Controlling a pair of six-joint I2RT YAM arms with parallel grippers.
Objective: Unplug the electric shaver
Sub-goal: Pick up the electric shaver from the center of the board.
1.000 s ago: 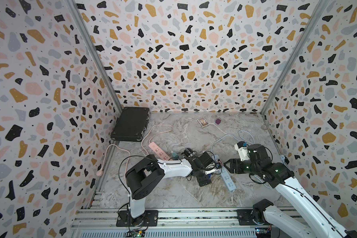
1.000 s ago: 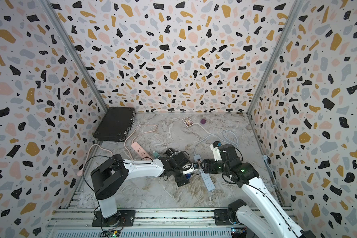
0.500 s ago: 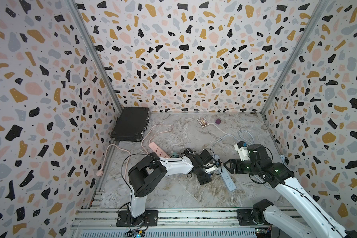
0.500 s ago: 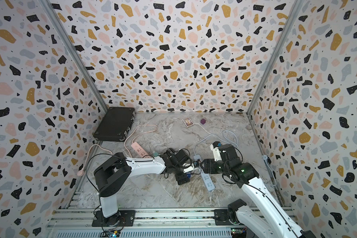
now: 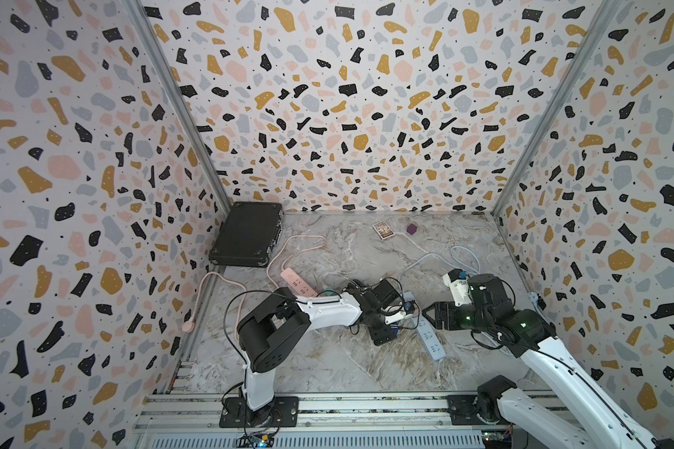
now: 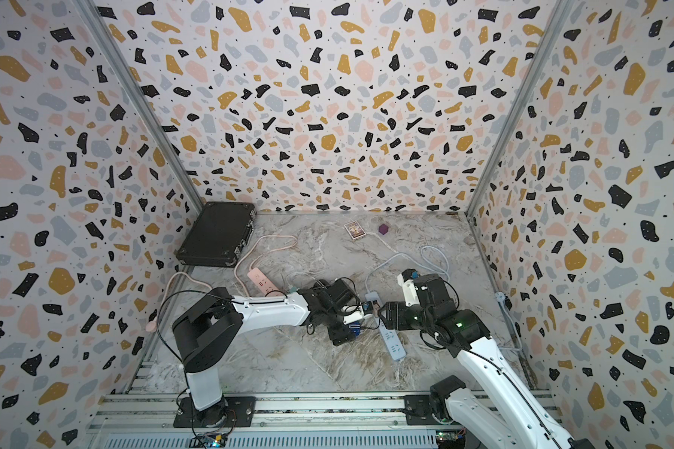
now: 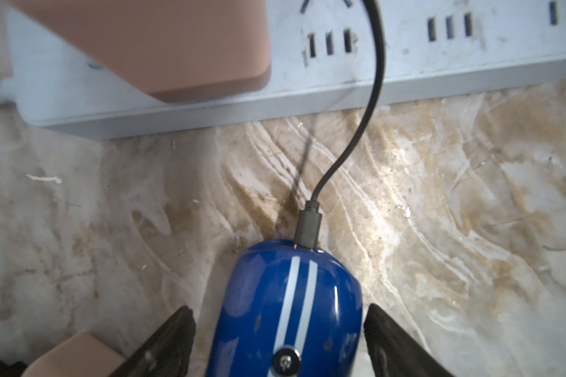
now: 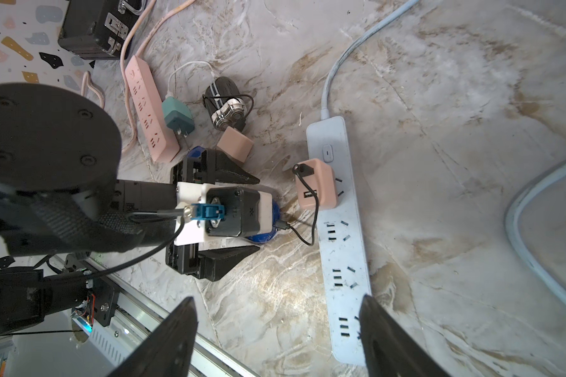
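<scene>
Here we saw the left pincer straddling the plugged-in shaver.
We found the glossy blue electric shaver with white stripes (image 7: 303, 284) lying on the marbled tabletop (image 7: 438, 196), just beside the long pale blue power strip (image 8: 340, 248). It sat between the fingers of the left gripper (image 7: 278, 310), whose jaws stood apart: one finger was close to the casing and the other left a clear gap. A thin black cable (image 7: 370, 107) was plugged into the shaver's end and ran to the peach block adapter (image 8: 317, 184) seated in that strip. The right gripper (image 8: 277, 299) hung close to the strip, jaws wide apart and empty.
</scene>
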